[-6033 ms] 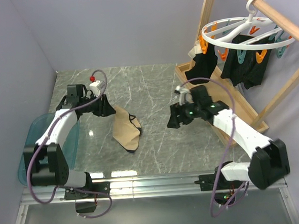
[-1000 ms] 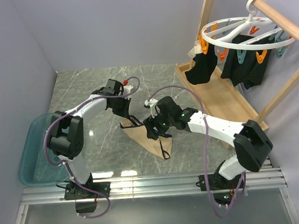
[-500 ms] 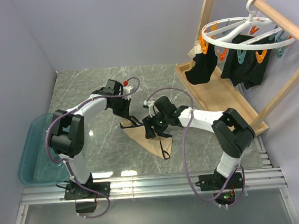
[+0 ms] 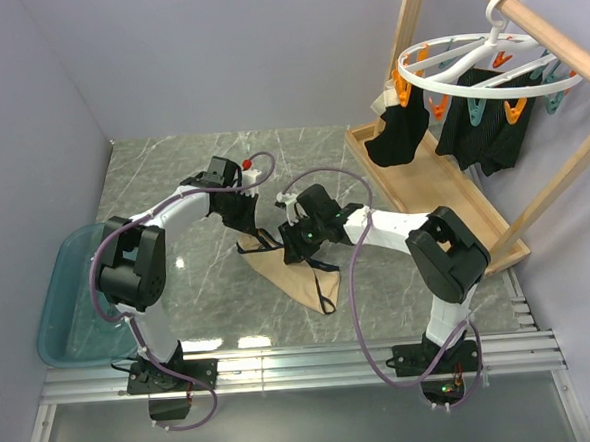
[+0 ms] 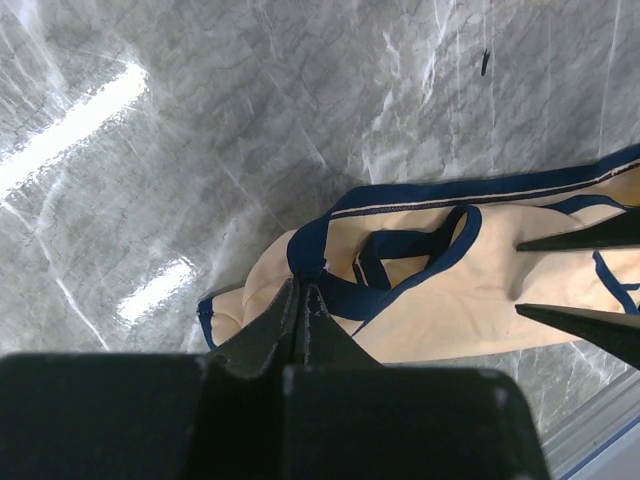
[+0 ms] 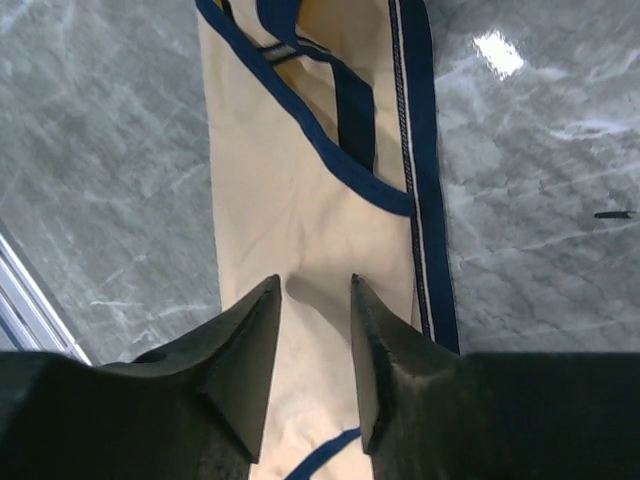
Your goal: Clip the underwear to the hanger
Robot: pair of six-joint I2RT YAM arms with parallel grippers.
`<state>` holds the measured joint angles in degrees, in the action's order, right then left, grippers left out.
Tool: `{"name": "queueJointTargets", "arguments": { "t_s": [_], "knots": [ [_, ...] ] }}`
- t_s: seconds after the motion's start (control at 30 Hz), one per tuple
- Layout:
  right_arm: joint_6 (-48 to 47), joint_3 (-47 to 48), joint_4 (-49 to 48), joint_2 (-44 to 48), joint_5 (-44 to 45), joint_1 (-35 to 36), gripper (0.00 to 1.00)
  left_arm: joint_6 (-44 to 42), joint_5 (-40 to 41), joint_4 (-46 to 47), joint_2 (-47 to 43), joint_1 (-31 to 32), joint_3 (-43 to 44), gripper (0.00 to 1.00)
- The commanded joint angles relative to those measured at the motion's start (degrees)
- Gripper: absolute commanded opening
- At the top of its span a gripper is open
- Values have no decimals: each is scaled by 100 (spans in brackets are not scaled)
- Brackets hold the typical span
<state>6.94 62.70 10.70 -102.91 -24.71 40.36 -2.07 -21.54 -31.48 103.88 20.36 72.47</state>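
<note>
Left tool (image 5: 301,300) is clenched on the navy trim of the underwear (image 5: 470,290), which lies on the table (image 4: 162,169) between both arms. Right tool (image 6: 312,292) straddles the beige fabric with its jaws narrowly apart; whether it grips cannot be told. The hanger (image 4: 486,74) hangs well apart, at the rear right.

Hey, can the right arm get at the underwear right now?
Probably yes: the right gripper sits on the underwear, open jaws straddling bare fabric. The left gripper pinches another edge, out of its way.
</note>
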Motion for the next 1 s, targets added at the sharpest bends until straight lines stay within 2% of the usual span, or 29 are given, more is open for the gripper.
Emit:
{"name": "queueJointTargets", "arguments": {
  "t_s": [0.0, 0.1, 0.27, 0.47, 0.57, 0.63, 0.67, 0.87, 0.97],
  "knots": [
    [-70, 155, -59, -36, 88, 16, 42, 57, -175, 20, 36, -14, 171, 0],
    [-87, 137, -7, -18, 308, 7, 49, 40, -158, 37, 45, -14, 180, 0],
    [-88, 111, -33, -88, 747, 25, 50, 31, -140, 46, 98, -23, 189, 0],
    [-131, 190, 134, -229, 354, -1, 48, 40, -140, 63, 124, -14, 198, 0],
    [-140, 164, 117, -229, 221, 7, 41, 40, -140, 46, 142, -14, 224, 0],
    [-140, 129, 108, -159, 160, 16, 24, 31, -131, 46, 151, -14, 233, 0],
    [-140, 120, 151, -115, 159, 16, 0, 31, -122, 46, 151, -14, 233, 0],
    [-105, 155, 379, 578, 212, 130, 0, 57, -87, 2, 159, -23, 259, 0],
    [-193, 225, 538, 772, 291, 454, 0, 109, -122, -24, 177, -50, 294, 0]
  ]
}}
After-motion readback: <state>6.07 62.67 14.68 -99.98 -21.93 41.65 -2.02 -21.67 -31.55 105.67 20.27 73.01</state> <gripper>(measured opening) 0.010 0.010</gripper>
